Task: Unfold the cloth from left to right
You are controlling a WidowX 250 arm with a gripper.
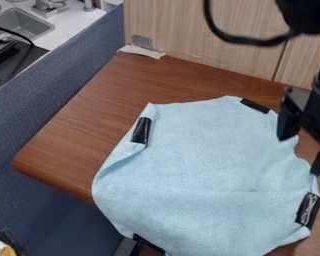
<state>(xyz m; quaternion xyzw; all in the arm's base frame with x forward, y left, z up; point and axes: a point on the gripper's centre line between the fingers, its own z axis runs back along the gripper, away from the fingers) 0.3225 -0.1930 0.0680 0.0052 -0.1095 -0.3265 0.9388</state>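
Cloth (203,165) lies mostly spread on the table (89,120); the jaws stand apart by its 2 o'clock edge. Best pinch just the rim, then draw outward, low and gently.

Light-blue cloth (209,160), spread with a narrow fold along its left margin, overhanging the counter's (89,130) front edge. Black strips (141,131) mark its margin. The end effector (301,153), fingers apart, lies at the cloth's right margin. Wood-grain panel (196,40) along the rear edge; blue partition (62,90) beside the left edge.
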